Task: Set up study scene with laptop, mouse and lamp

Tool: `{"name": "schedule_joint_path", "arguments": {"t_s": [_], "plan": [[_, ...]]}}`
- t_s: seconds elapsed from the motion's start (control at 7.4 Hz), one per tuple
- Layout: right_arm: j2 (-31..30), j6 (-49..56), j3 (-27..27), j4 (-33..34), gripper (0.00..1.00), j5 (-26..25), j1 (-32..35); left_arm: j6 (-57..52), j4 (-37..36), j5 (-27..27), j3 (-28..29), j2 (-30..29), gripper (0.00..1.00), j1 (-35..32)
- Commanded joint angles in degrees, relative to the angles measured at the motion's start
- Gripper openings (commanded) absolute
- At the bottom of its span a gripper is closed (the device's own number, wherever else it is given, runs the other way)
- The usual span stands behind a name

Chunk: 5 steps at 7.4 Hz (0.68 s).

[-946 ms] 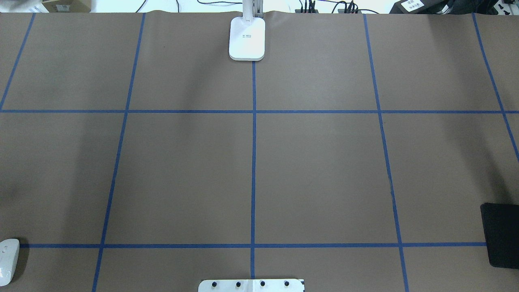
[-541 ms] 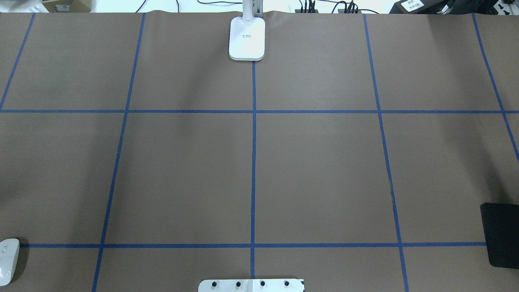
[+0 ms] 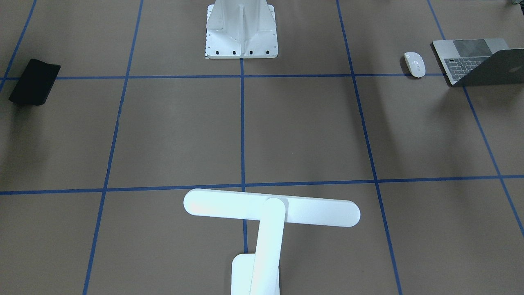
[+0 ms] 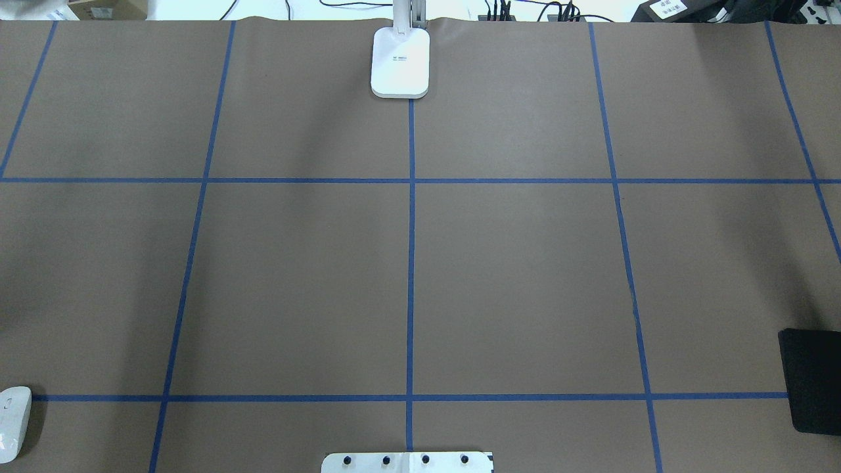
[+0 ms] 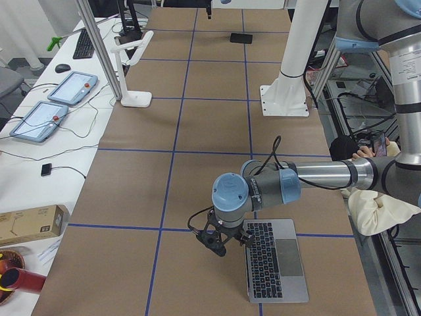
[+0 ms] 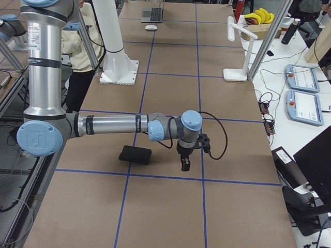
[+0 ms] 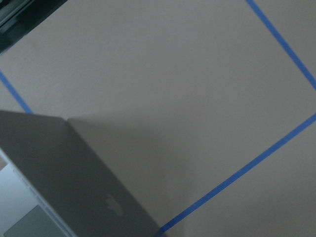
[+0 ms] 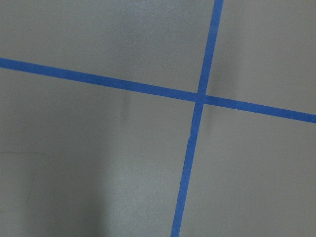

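Lamp (image 3: 272,213) bar runs crosswise, laptop (image 3: 477,61) opens twd robot base (image 3: 241,28), mouse (image 3: 414,64) alongside

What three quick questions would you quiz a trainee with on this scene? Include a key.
1. True or false: the laptop is shut.
2. The mouse lies: A) beside the laptop, not touching it; B) on its keyboard; C) on its lid.
3. Fill in: seen from the robot, the lamp stands at the ___ edge of the table, on the middle tape line.
Key: 1 false, it is open; 2 A; 3 far.
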<state>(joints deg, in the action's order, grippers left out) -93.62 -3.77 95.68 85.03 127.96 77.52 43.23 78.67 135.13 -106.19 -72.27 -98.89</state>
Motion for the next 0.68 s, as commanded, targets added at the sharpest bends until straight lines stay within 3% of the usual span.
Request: {"name": "schedule_joint_path", "arguments": {"t_s": [0.0,0.27,0.54], "plan": [[-0.3,0.0,0.6,0.0,1.00,0.0,0.0,5.7,0.5,1.4,-0.2,2.6,1.00,-0.2],[-0.3,0.0,0.7,0.0,1.00,0.8,0.0,7.6,1.2,3.2,1.3,2.7,1.00,-0.2],[-0.3,0.1,0.7,0.0,1.00,0.9,0.0,7.8,6.9,3.2,3.6,5.3,1.00,-0.2]]}}
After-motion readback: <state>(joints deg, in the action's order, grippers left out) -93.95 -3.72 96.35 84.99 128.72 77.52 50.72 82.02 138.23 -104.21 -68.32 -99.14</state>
